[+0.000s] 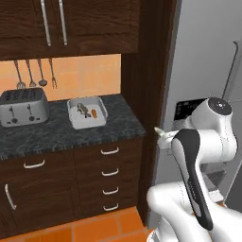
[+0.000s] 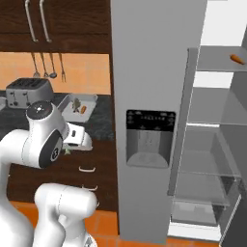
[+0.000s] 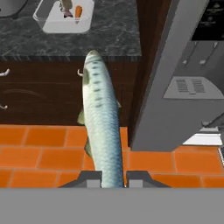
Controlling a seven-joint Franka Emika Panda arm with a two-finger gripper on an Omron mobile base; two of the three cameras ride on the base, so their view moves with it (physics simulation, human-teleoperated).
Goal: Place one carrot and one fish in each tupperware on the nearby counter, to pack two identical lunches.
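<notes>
the fingers (image 3: pixel 113 180) are clamped tight on a fish (image 3: pixel 101 127), held out over the floor below the surface (image 3: pixel 87 37). to do it well, the arm should lift it clear of the surface edge toward the tupperware (image 1: pixel 100 112) beside the toaster (image 1: pixel 22 107), which already holds a fish and carrot (image 1: pixel 94 113), so a second tray is likely the target.

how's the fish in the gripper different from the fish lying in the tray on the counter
The slim silver-grey fish in the gripper is clamped at its tail between the fingertips, off the counter; the small brownish fish in the pale rectangular tray lies loose on the tray floor. The held fish hangs over the orange tiled floor; the tray fish sits beside a small orange carrot. They look different: the tray fish is browner and stubbier.
</notes>
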